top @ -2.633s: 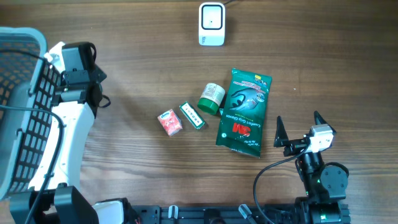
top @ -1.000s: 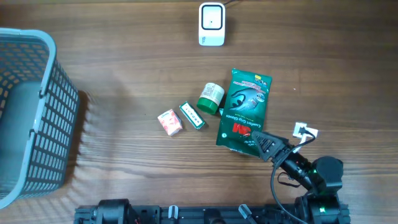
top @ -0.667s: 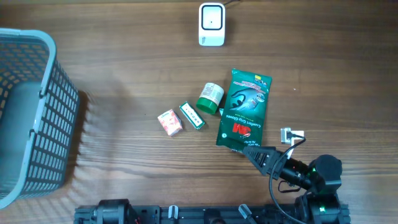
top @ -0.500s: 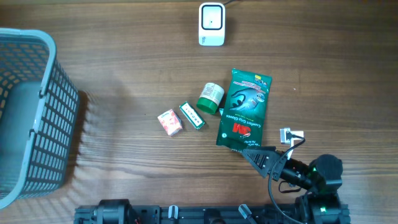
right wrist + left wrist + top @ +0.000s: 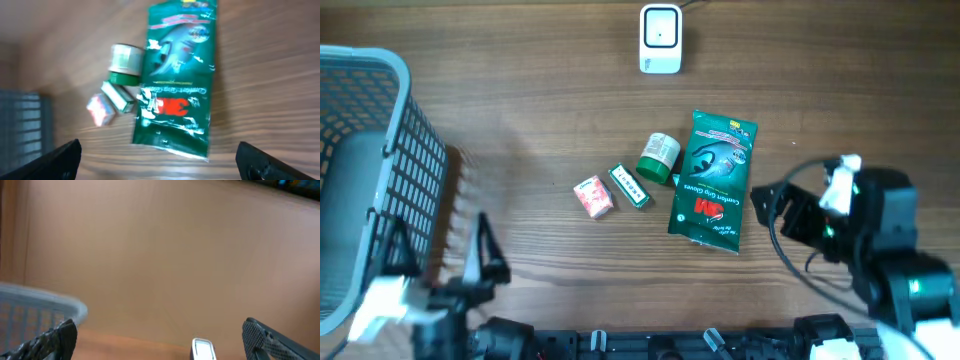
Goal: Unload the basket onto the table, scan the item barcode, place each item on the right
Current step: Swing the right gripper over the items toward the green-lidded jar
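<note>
Several items lie mid-table: a green 3M glove package (image 5: 713,180) (image 5: 177,85), a green-capped bottle (image 5: 660,157) (image 5: 125,62), a small green box (image 5: 629,186) (image 5: 117,96) and a pink box (image 5: 592,196) (image 5: 100,109). The white scanner (image 5: 660,38) (image 5: 202,349) stands at the far edge. My right gripper (image 5: 775,208) (image 5: 162,165) hovers open just right of the package, with nothing between its fingers. Near the front left my left gripper (image 5: 442,258) (image 5: 160,342) is open and empty, facing the scanner.
A grey mesh basket (image 5: 360,180) (image 5: 35,310) (image 5: 20,120) stands at the table's left side, close beside my left arm. The items lie close together in a row left of the package.
The right arm has lifted from low at the front edge and now looks down on the package. The left arm has come into view at the front left. The items have not moved.
</note>
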Robot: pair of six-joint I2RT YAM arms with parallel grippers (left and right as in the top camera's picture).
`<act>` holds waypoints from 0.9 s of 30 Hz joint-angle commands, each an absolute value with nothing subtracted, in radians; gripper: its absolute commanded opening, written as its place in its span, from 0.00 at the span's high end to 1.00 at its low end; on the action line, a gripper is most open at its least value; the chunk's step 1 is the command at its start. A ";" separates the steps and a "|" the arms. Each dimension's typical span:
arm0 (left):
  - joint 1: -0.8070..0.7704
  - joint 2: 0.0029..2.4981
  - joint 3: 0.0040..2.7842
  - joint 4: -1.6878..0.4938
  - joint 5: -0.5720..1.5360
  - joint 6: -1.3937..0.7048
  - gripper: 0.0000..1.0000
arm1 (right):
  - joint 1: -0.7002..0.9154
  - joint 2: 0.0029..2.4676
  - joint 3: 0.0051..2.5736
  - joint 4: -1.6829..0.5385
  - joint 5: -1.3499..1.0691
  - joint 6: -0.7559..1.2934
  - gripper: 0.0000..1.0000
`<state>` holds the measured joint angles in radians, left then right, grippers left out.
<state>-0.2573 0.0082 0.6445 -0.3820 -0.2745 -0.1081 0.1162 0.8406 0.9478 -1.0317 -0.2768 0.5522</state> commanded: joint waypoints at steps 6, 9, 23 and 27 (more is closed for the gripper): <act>-0.264 0.006 0.386 -0.438 -0.342 -0.270 0.00 | 0.472 1.290 1.142 -0.949 -0.054 0.814 0.00; -0.264 0.006 0.385 -0.550 -0.345 -0.270 0.00 | 0.473 1.403 1.140 -0.788 -0.089 0.823 0.00; -0.264 0.006 0.385 -0.871 -0.331 -0.270 0.00 | 0.609 1.734 1.340 -0.745 0.011 1.017 0.01; -0.264 0.006 0.385 -0.963 -0.331 -0.270 0.00 | 0.608 1.787 1.340 -0.733 0.028 1.027 0.01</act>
<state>-0.2573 0.0090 0.3908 -0.9390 -0.3248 -0.2623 0.6098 1.7302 1.3212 -0.7425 -0.0090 1.0073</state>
